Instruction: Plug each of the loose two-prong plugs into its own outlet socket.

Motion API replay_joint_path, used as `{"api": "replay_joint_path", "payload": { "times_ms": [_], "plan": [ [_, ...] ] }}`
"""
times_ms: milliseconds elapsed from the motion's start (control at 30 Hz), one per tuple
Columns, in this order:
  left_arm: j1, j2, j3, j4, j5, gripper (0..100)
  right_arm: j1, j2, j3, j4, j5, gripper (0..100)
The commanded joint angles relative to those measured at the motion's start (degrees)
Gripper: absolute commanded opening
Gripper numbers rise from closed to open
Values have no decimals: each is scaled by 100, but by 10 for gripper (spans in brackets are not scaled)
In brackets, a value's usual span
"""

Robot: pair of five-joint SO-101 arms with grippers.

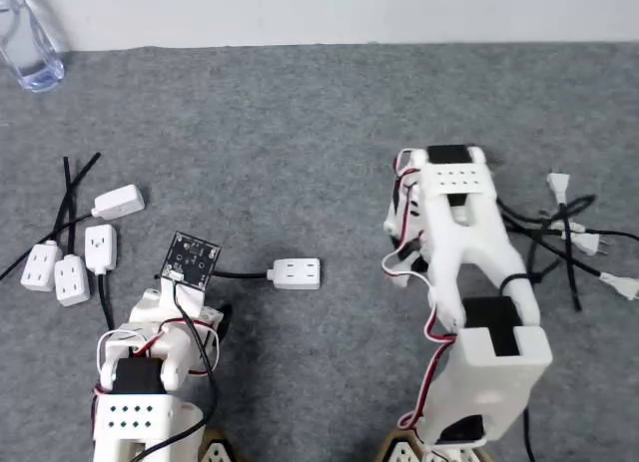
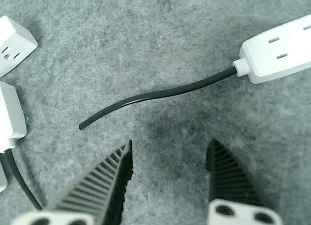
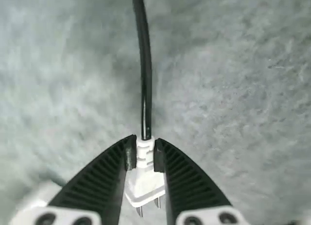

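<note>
Plug (image 3: pixel 145 182) | gripped by right end effector (image 3: pixel 144 140) | left end effector (image 2: pixel 170 144) agape

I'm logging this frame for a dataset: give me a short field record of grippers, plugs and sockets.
Left gripper: open, over grey carpet, near black cord of a white rectangular outlet socket.
Right gripper: shut on a white two-prong plug, prongs exposed.
Loose plugs: white, cords tangled, at the high view's right edge.
Other sockets: four white, at the high view's left.
</note>
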Motion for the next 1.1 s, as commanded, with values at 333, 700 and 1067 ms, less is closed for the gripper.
{"api": "replay_joint_path", "payload": {
  "times_ms": [333,700,1067],
  "plan": [
    [35,-70,-40,-79,-53,236,163,-163,-62,-347,633,140],
    [35,-70,-31,-79,-53,236,101,-312,-299,-321,1284,266],
    [35,-70,22,-105,-53,236,549,-1130,-1222,848,9793,266]
  ]
}}
